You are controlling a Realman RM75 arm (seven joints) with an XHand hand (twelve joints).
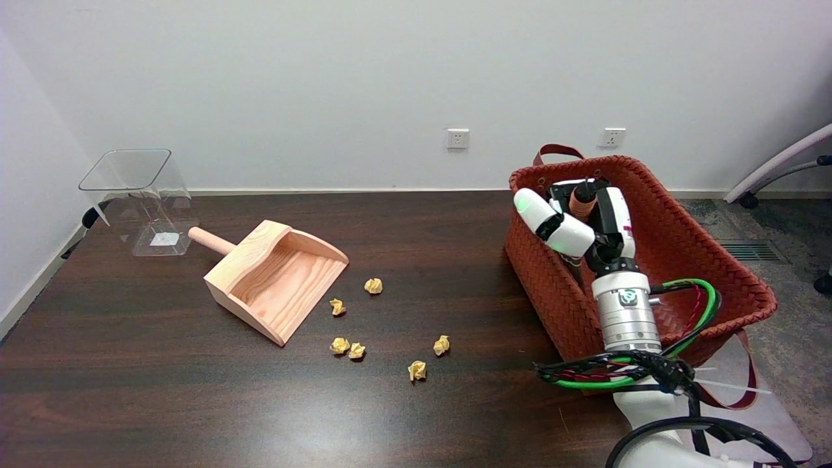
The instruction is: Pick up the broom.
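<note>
The right hand (580,221) is positioned inside the red woven basket (708,260), which sits at the table's (162,390) far right corner and overhangs its right edge. The fingers are curled around a brown cylindrical handle end (582,203), apparently the broom; the rest of the broom is hidden by the hand and the basket wall. Whether the broom rests on the basket floor or is raised cannot be determined.

A wooden dustpan (276,279) lies left of centre, handle pointing toward the far left corner. A clear plastic container (140,198) stands at that corner, just beyond the handle. Six crumpled yellow paper balls (373,285) are scattered between the dustpan and the basket.
</note>
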